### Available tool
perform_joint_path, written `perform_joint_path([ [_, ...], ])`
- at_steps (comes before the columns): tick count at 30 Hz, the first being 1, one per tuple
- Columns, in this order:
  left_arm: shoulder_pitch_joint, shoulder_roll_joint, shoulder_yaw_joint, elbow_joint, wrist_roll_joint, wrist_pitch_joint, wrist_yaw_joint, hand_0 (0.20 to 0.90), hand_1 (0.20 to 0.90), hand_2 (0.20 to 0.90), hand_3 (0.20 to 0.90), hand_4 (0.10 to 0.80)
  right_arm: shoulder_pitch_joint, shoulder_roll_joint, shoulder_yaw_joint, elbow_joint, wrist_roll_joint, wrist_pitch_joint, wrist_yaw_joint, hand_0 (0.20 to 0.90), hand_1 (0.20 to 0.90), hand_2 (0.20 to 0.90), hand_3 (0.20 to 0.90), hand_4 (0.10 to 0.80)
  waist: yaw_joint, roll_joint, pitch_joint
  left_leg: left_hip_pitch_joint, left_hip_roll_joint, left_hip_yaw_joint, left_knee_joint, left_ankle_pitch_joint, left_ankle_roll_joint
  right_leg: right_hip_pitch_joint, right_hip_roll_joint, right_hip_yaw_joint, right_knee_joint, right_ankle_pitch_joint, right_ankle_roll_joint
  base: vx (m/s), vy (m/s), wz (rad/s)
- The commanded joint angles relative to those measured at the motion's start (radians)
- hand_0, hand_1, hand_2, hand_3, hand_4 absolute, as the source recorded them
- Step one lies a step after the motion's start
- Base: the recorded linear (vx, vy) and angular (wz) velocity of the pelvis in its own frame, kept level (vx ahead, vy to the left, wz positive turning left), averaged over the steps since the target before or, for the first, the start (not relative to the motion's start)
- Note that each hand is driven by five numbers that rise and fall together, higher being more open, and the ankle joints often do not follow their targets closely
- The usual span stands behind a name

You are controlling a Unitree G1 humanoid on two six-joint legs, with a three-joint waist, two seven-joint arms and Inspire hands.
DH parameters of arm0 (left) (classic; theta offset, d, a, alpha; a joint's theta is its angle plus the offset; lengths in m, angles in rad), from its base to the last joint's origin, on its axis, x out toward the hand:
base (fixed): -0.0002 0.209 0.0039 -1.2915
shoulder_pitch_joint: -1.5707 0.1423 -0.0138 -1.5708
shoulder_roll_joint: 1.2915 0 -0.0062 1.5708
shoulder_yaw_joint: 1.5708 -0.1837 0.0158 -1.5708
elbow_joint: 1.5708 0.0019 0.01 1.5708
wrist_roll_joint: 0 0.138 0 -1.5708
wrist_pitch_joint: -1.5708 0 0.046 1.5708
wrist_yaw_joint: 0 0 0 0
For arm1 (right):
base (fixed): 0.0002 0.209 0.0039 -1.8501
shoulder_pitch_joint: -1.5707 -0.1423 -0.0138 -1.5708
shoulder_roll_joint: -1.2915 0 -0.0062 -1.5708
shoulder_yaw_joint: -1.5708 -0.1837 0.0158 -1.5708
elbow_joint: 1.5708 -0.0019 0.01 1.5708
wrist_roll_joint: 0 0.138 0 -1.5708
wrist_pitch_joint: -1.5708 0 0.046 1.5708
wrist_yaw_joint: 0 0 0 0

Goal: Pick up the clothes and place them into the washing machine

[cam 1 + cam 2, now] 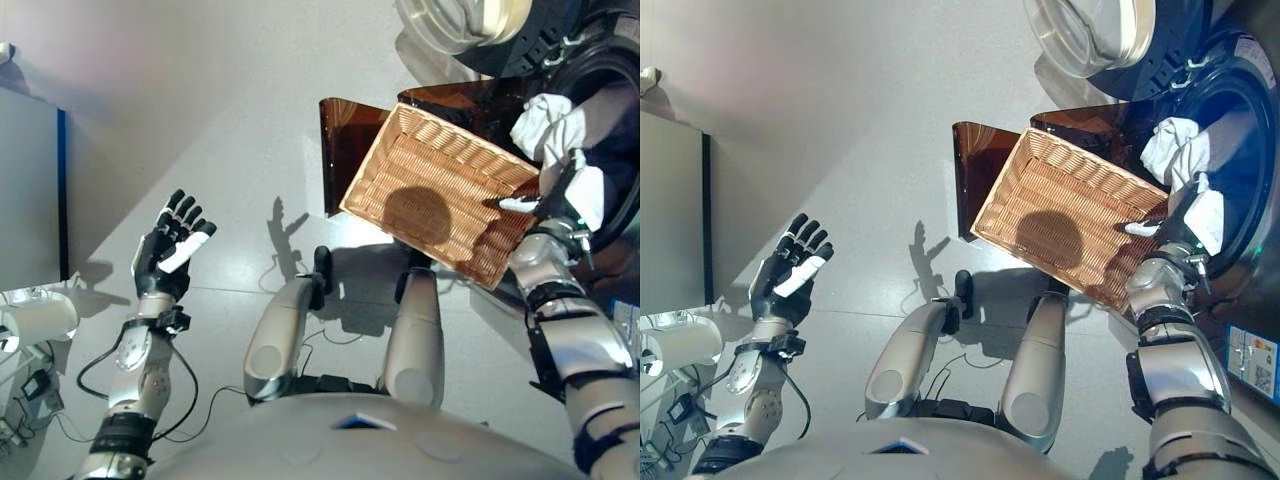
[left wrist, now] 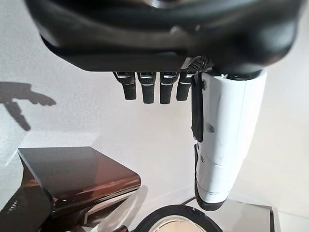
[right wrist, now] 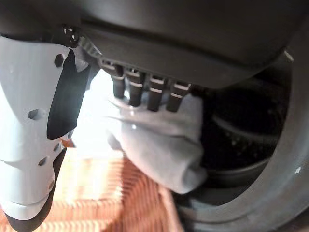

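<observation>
A white cloth hangs over the lip of the washing machine's dark drum opening, part of it drooping lower. My right hand is at that opening, above the wicker basket's right edge. Its fingers are straight and touch the cloth, with the white-covered thumb stretched out over the basket. The wicker basket holds no clothes and rests tilted on a brown stand. My left hand is raised well off to the left, open and holding nothing.
The washer's round door stands swung open at the top. A grey cabinet is on the far left. Grey floor lies between the cabinet and the brown stand.
</observation>
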Motion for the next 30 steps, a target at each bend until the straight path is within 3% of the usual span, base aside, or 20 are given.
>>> perform_joint_path([
  [1, 0.056, 0.054, 0.081, -0.077, -0.014, -0.088, 0.006, 0.900, 0.900, 0.900, 0.900, 0.800, -0.002, -0.065, -0.012, -0.029, 0.042, -0.014, -0.028, 0.900, 0.900, 0.900, 0.900, 0.800, 0.000, 0.034, -0.050, -0.077, 0.002, 0.011, -0.061, 0.089, -0.018, -0.027, 0.010, -0.019, -0.019, 0.049, -0.027, 0.000, 0.000, 0.00],
  [2, 0.056, 0.054, 0.080, -0.077, -0.014, -0.088, 0.006, 0.900, 0.900, 0.900, 0.900, 0.800, -0.001, -0.065, -0.013, -0.030, 0.042, -0.013, -0.028, 0.900, 0.900, 0.900, 0.900, 0.800, 0.001, 0.034, -0.050, -0.077, 0.002, 0.011, -0.061, 0.089, -0.018, -0.027, 0.010, -0.019, -0.019, 0.049, -0.027, 0.000, 0.000, 0.00],
  [5, 0.051, 0.045, 0.087, -0.069, 0.001, -0.104, 0.033, 0.900, 0.900, 0.900, 0.900, 0.800, 0.111, -0.026, -0.074, -0.263, 0.157, -0.140, -0.046, 0.900, 0.900, 0.900, 0.900, 0.800, -0.018, 0.022, -0.038, -0.074, 0.005, 0.011, -0.064, 0.093, -0.019, -0.024, 0.015, -0.017, -0.020, 0.049, -0.028, 0.000, 0.000, 0.00],
  [10, 0.047, 0.031, 0.100, -0.056, 0.014, -0.115, 0.053, 0.900, 0.900, 0.900, 0.900, 0.800, 0.272, -0.003, -0.127, -0.460, 0.190, -0.218, -0.014, 0.900, 0.900, 0.900, 0.900, 0.800, -0.042, 0.002, -0.036, -0.073, 0.011, 0.014, -0.066, 0.090, -0.021, -0.025, 0.019, -0.014, -0.021, 0.047, -0.029, 0.006, -0.005, -0.01],
  [12, 0.050, 0.024, 0.107, -0.054, 0.018, -0.119, 0.056, 0.900, 0.900, 0.900, 0.900, 0.800, 0.310, 0.013, -0.144, -0.425, 0.145, -0.187, -0.038, 0.900, 0.900, 0.900, 0.900, 0.800, -0.049, -0.001, -0.040, -0.077, 0.012, 0.013, -0.062, 0.086, -0.020, -0.028, 0.018, -0.013, -0.020, 0.047, -0.029, 0.000, 0.000, 0.00],
  [23, 0.048, 0.009, 0.110, -0.053, 0.011, -0.124, 0.068, 0.900, 0.900, 0.900, 0.900, 0.800, 0.314, 0.107, -0.172, -0.327, 0.229, -0.201, -0.061, 0.900, 0.900, 0.900, 0.900, 0.800, -0.052, 0.004, -0.043, -0.082, 0.014, 0.021, -0.057, 0.079, -0.017, -0.038, 0.018, -0.012, -0.026, 0.051, -0.029, 0.000, 0.003, -0.03],
  [27, 0.046, 0.014, 0.105, -0.054, 0.008, -0.127, 0.070, 0.900, 0.900, 0.900, 0.900, 0.800, 0.292, 0.114, -0.149, -0.305, 0.231, -0.197, -0.064, 0.900, 0.900, 0.900, 0.900, 0.800, -0.049, 0.008, -0.041, -0.082, 0.015, 0.023, -0.058, 0.079, -0.016, -0.037, 0.019, -0.010, -0.026, 0.051, -0.029, 0.023, 0.001, 0.00],
  [29, 0.049, 0.021, 0.101, -0.060, 0.008, -0.127, 0.068, 0.900, 0.900, 0.900, 0.900, 0.800, 0.272, 0.105, -0.134, -0.284, 0.211, -0.184, -0.076, 0.900, 0.900, 0.900, 0.900, 0.800, -0.044, 0.009, -0.045, -0.072, 0.011, 0.018, -0.048, 0.050, -0.023, -0.028, 0.014, -0.010, -0.012, 0.020, -0.025, 0.045, 0.002, -0.01],
  [30, 0.049, 0.021, 0.102, -0.063, 0.006, -0.128, 0.065, 0.900, 0.900, 0.900, 0.900, 0.800, 0.261, 0.099, -0.129, -0.284, 0.202, -0.179, -0.079, 0.900, 0.900, 0.900, 0.900, 0.800, -0.042, 0.012, -0.044, -0.084, 0.014, 0.024, -0.055, 0.079, -0.016, -0.038, 0.018, -0.011, -0.025, 0.051, -0.029, -0.089, 0.005, -0.02],
])
